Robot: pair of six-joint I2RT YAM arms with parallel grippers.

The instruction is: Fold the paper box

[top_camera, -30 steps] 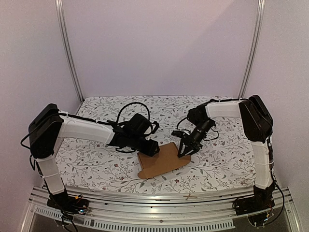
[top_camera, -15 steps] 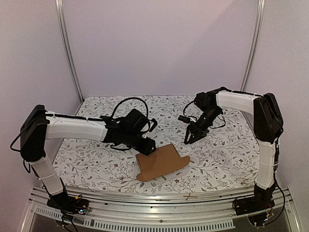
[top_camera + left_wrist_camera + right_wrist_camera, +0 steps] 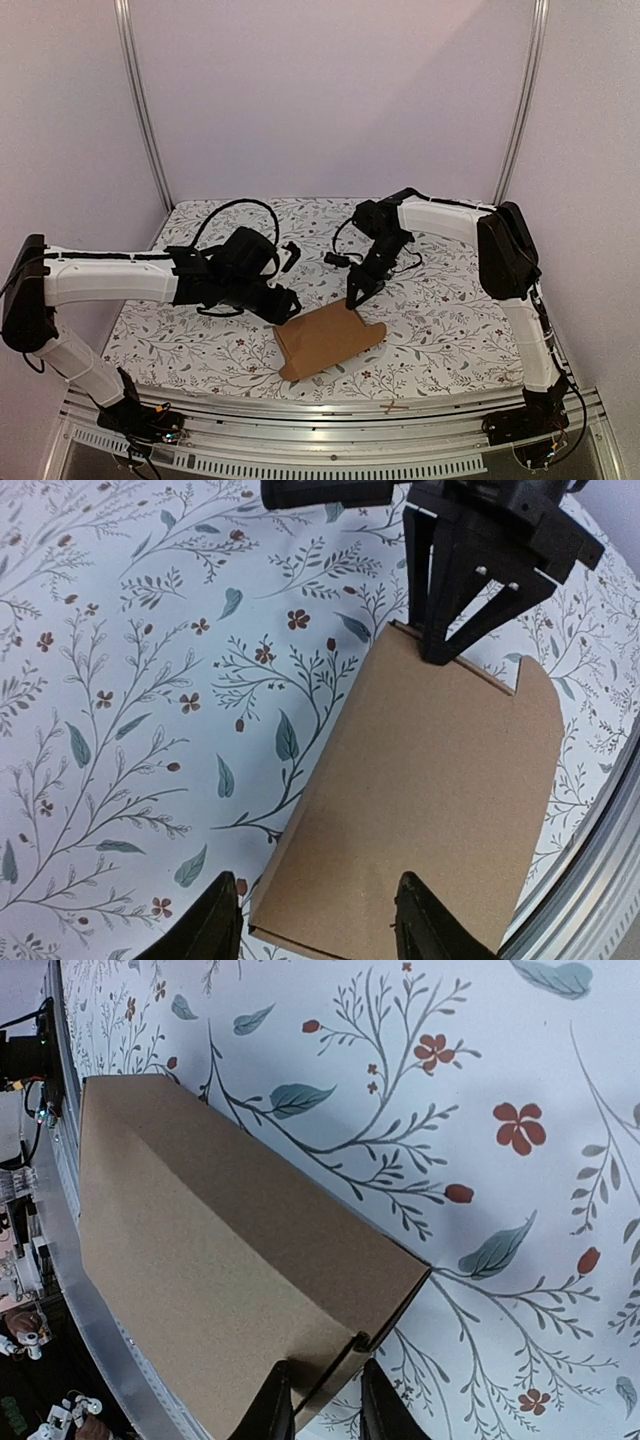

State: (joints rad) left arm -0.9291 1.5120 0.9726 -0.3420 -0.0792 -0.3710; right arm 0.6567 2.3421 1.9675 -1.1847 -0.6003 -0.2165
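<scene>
Pale lilac walls [image 3: 330, 100], two slim metal posts [image 3: 140, 100] at the back corners, tabletop [image 3: 450, 320] under a white cloth [image 3: 120, 680] printed with leafy sprigs and small red flowers, ribbed aluminium rail [image 3: 330, 435] along the near edge, soft even light

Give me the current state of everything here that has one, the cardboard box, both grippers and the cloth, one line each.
paper box: partly folded and flattened, lying down, not yet a carton.
left gripper: open, fingers hovering above the box corner nearest it.
right gripper: jaws narrow around an edge of the box; a firm pinch cannot be confirmed.
floral cloth: spread flat under the box.
</scene>
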